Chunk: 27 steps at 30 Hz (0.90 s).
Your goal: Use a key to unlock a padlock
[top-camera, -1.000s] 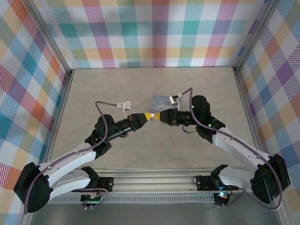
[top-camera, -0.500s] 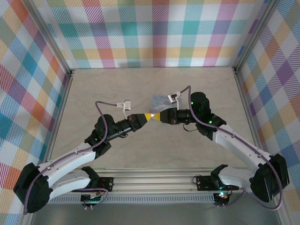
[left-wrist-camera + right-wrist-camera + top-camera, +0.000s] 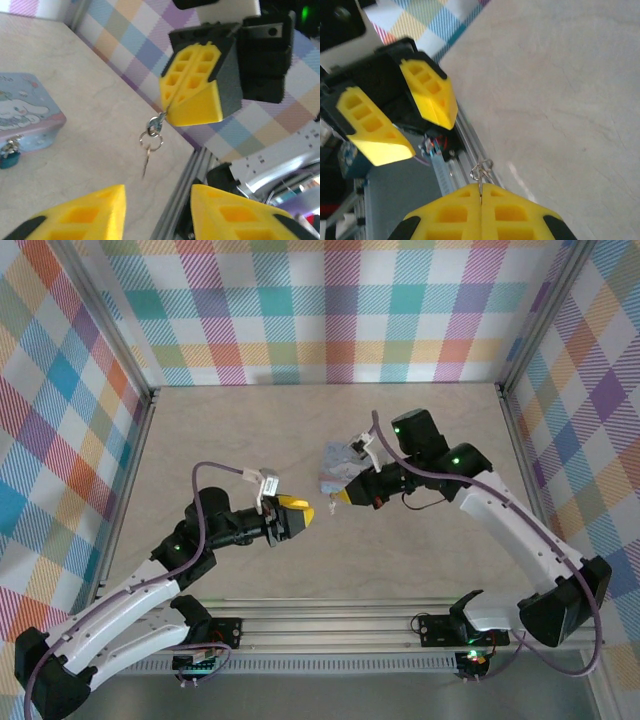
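**Above the middle of the table [image 3: 200, 430], the key [image 3: 146, 161] dangles from the closed right gripper [image 3: 345, 497]**

The right gripper's yellow fingers [image 3: 192, 97] are pressed flat together. At their tips they pinch a thin metal piece [image 3: 169, 105], so the gripper holds the key by its hardware. A small wire ring [image 3: 152, 134] hangs from that piece, and the pale key hangs freely below the ring, blurred in the left wrist view. In the right wrist view the ring pokes out just above the seam between the two fingers.

The left gripper [image 3: 303, 516] faces it from the left, near the key but not touching it. Its jaws stand moderately wide and empty. In the right wrist view its two yellow fingers show separately, with a clear gap between them.

The pale blue tin [image 3: 335, 468], which has a white cartoon figure on its lid, lies flat on the table. It sits a little beyond the two grippers, toward the far edge and slightly right of centre. In the top view the right gripper overlaps the tin's near right corner, and I cannot tell whether they touch.

The padlock [image 3: 9, 158] is small and dark bluish. It hangs against the tin's side wall, down by the table surface, below a small silvery clasp [image 3: 13, 142]. It is well apart from the key. Whether its shackle is locked cannot be made out.
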### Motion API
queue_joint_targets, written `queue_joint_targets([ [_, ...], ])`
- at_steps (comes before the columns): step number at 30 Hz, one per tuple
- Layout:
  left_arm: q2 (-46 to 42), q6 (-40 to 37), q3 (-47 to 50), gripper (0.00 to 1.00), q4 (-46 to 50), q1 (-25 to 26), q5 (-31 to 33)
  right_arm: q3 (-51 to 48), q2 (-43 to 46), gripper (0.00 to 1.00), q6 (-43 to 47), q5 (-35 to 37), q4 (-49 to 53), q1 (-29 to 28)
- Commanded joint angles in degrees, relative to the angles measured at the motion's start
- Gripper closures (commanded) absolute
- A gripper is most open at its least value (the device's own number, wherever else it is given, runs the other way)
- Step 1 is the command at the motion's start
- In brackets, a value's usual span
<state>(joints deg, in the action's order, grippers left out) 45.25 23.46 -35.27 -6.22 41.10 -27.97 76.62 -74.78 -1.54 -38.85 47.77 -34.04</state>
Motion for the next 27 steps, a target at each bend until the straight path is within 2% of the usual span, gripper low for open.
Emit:
queue_joint_targets([
  [1,1.26,-4.39,-1.69,0.57,-0.05,-0.36,-7.14,3.51,-1.37,1.0,10.85,-2.82,10.65,0.03],
  [4,3.14,-4.65,-1.71,0.52,-3.17,-0.33,-10.27,4.75,-2.04,1.0,13.3,-4.57,13.73,0.03],
  [8,7.76,-5.1,-2.99,0.52,-5.11,-0.37,-15.37,4.9,-2.1,1.0,14.44,-5.67,15.18,-0.06],
  [19,15.36,-3.52,-5.93,0.55,-9.87,-0.35,-19.29,4.41,-2.74,1.0,15.05,-7.76,15.71,-0.06],
  [24,17.33,-3.03,-6.22,0.63,-11.52,-0.39,-19.93,4.42,-3.19,1.0,15.32,-7.55,15.87,-0.06],
  [27,18.49,-2.5,-6.13,0.79,-12.12,-0.37,-20.08,4.33,-3.53,1.0,15.34,-7.63,15.71,-0.06],
])
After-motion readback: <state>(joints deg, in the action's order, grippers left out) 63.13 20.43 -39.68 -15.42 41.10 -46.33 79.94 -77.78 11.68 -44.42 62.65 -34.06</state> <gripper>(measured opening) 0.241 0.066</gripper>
